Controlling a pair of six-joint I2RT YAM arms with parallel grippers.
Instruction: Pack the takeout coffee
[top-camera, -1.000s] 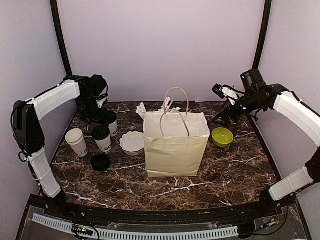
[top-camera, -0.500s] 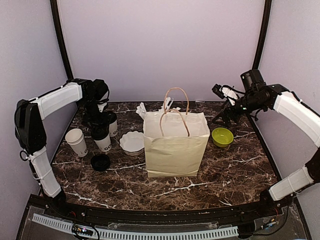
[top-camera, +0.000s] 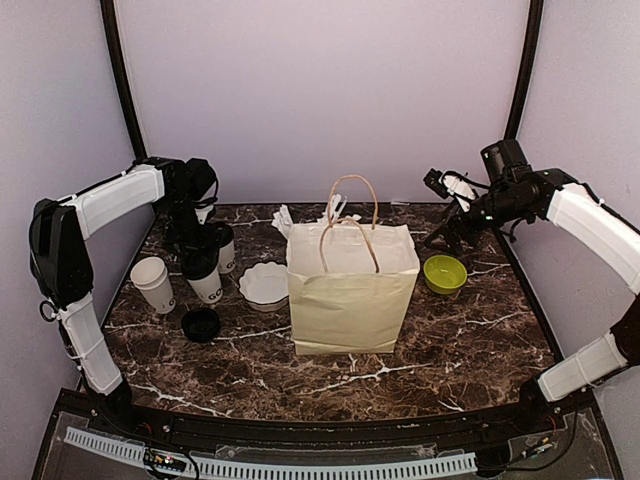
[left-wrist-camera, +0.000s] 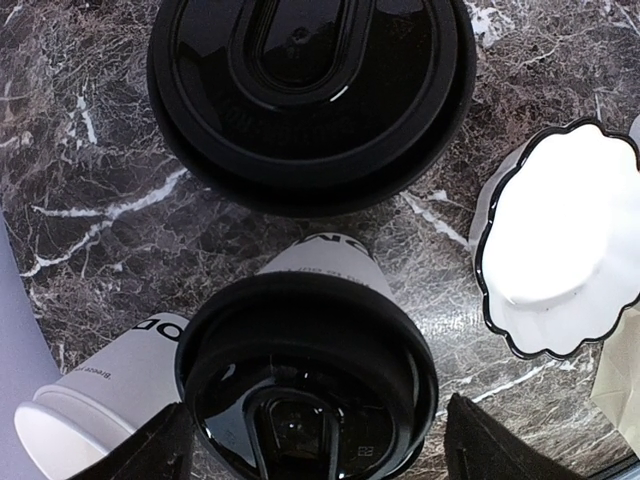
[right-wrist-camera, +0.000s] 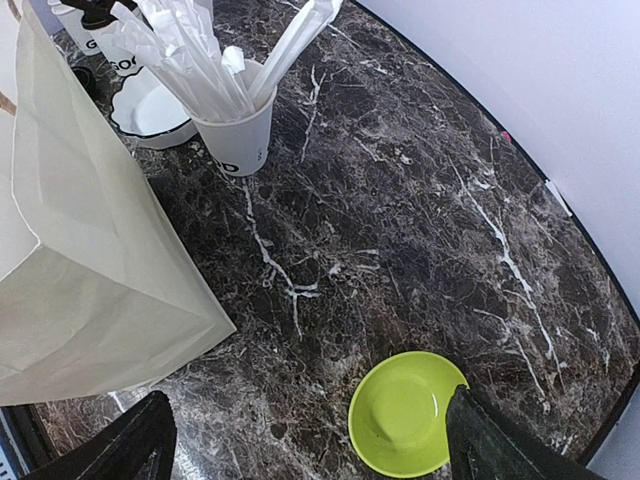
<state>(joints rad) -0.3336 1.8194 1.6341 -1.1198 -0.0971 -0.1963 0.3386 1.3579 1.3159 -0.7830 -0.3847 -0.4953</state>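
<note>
Two takeout coffee cups with black lids stand at the back left: the front one and one behind it. My left gripper hangs open just above the front cup. In the left wrist view that cup's lid lies between my two dark fingertips, with no visible contact. The other cup's lid fills the top of that view. My right gripper is open and empty at the back right, above the green bowl.
The paper bag stands open mid-table, handles up. A lidless white cup, a loose black lid and a white scalloped bowl sit round the coffees. A cup of straws stands behind the bag.
My left gripper has moved a little down over the front cup. The right arm has not moved.
</note>
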